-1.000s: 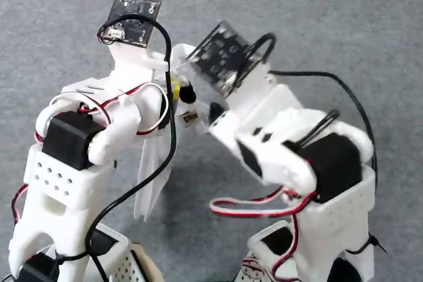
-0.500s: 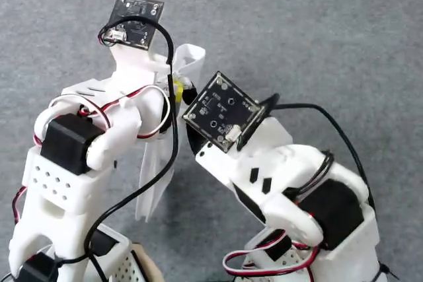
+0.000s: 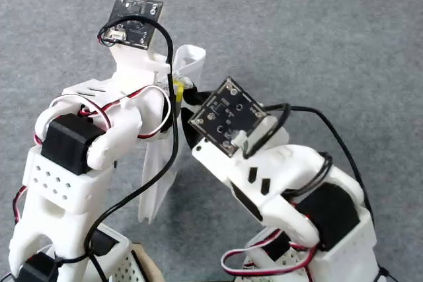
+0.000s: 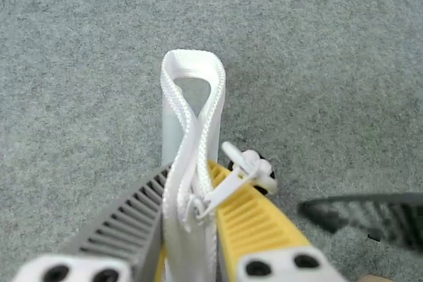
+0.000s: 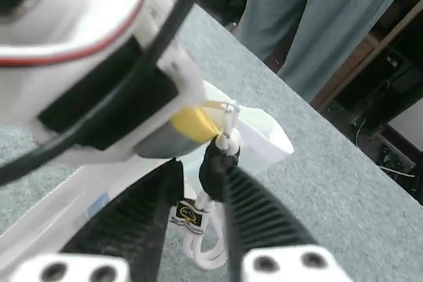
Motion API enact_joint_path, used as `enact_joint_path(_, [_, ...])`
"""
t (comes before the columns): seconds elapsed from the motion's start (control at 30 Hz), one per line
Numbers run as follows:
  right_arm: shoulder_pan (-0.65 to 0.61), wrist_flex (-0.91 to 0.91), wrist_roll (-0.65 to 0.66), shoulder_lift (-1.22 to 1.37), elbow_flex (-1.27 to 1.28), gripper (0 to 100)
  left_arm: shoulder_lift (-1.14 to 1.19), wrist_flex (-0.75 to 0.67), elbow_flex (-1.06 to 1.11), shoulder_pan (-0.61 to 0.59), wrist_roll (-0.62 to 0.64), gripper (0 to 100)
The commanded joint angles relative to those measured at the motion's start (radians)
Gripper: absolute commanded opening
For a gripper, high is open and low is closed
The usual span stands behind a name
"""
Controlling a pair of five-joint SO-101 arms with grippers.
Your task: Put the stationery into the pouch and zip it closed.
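A white pouch hangs on edge above the grey table, and my left gripper is shut on its zipper edge between a grey and a yellow finger. The zipper runs away from the fingers to a small gap at the far end. The white zipper pull sticks out beside the yellow finger. My right gripper stands narrowly open, its black fingertips on either side of the pull, with a label and a white cord loop hanging between them. What the pouch holds is hidden.
The two arms stand close together over the grey felt table. One finger of the right arm shows beside the pull. A person's trouser legs stand past the table's far edge. A tan object lies by the left arm's base.
The right arm has drawn back from over the pouch's far end toward its own base. More of the pouch's far end shows. The left arm has kept still with the pouch.
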Motion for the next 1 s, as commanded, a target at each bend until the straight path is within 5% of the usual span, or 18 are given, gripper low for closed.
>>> enact_joint_path(0.0, [0.025, -0.040, -0.002, -0.010, 0.019, 3.6, -0.015, 0.000, -0.050, 0.012, 0.012, 3])
enact_joint_path(0.33, [0.081, -0.071, 0.038, -0.005, 0.027, 4.0, -0.015, 0.005, -0.058, 0.015, 0.012, 3])
enact_joint_path(0.57, [0.086, -0.075, 0.071, -0.007, 0.073, 15.9, -0.031, 0.020, -0.061, 0.015, 0.012, 3])
enact_joint_path(0.97, [0.078, -0.103, -0.044, -0.004, 0.087, 15.9, -0.120, 0.020, -0.048, 0.065, 0.011, 3])
